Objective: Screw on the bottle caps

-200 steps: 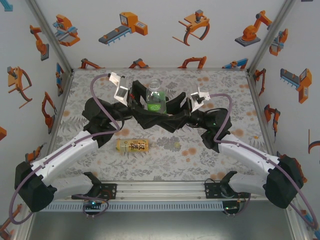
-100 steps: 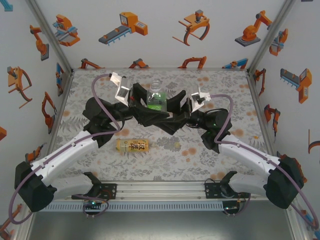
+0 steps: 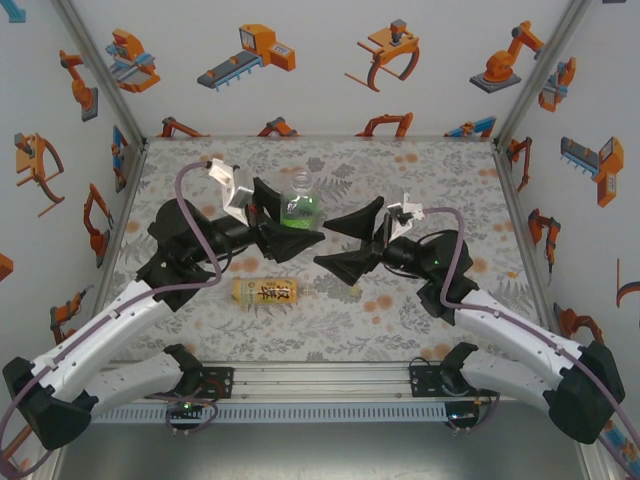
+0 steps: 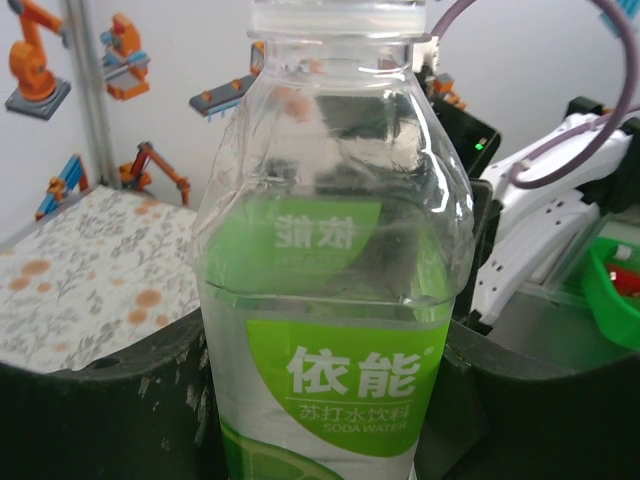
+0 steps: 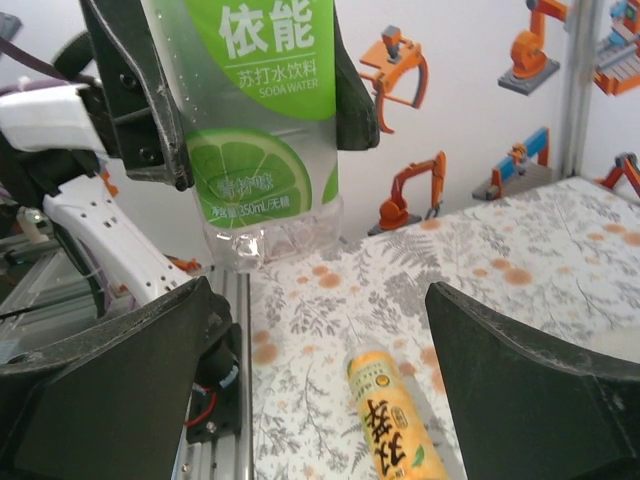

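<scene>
Flowery tabletop (image 3: 450, 170), robot-picture walls (image 3: 320, 100) | left hand (image 3: 288, 225) closed around green-label bottle (image 3: 300, 208), upright, lifted off tabletop | right hand (image 3: 350, 240) open, empty, just beside bottle, not touching | yellow bottle (image 3: 265, 291) lying near front | step, I judge: bottle held steady for capping | next: right hand must bring cap squarely over neck

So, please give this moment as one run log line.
left gripper: shut on green-label bottle, upright | right gripper: open, empty | amber bottle: lying on table
</scene>
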`<state>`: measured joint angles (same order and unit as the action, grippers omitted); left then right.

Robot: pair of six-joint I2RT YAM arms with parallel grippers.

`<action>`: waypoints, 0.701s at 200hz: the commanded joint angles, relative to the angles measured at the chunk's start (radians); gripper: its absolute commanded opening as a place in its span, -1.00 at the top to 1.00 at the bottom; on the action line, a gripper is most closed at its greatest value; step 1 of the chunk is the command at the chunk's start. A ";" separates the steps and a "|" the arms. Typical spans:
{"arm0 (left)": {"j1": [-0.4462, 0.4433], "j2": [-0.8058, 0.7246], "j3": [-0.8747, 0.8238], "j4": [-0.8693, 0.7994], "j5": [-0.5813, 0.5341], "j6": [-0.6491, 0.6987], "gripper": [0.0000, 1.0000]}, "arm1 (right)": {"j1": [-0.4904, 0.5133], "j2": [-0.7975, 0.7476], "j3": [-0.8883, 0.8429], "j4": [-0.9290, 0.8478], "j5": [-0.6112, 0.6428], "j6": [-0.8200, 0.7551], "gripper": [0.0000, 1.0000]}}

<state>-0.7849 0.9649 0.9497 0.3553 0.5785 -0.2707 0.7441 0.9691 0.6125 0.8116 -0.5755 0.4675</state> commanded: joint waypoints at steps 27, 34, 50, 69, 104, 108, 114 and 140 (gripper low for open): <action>-0.004 -0.045 0.011 -0.149 -0.107 0.104 0.23 | 0.005 -0.051 0.033 -0.306 0.052 -0.127 -0.58; -0.004 -0.049 0.011 -0.155 -0.115 0.111 0.24 | 0.005 -0.053 0.044 -0.354 0.052 -0.145 -0.57; -0.004 -0.053 0.012 -0.173 -0.130 0.123 0.24 | 0.004 -0.060 0.059 -0.437 0.061 -0.173 -0.57; -0.004 -0.055 0.012 -0.187 -0.150 0.131 0.25 | 0.005 -0.064 0.063 -0.495 0.085 -0.183 -0.56; -0.002 -0.051 0.005 -0.182 -0.170 0.117 0.29 | 0.005 -0.075 0.100 -0.653 0.166 -0.146 -0.51; -0.003 -0.049 0.005 -0.180 -0.170 0.114 0.30 | 0.004 -0.078 0.104 -0.677 0.183 -0.140 -0.51; -0.002 -0.048 0.003 -0.174 -0.171 0.108 0.32 | 0.005 -0.082 0.110 -0.713 0.209 -0.133 -0.51; -0.003 -0.046 -0.018 -0.147 -0.189 0.087 0.42 | 0.005 -0.078 0.137 -0.876 0.336 -0.094 -0.49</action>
<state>-0.7849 0.9253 0.9470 0.1680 0.4118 -0.1688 0.7441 0.9039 0.6968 0.1280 -0.3882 0.3283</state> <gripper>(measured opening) 0.537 0.752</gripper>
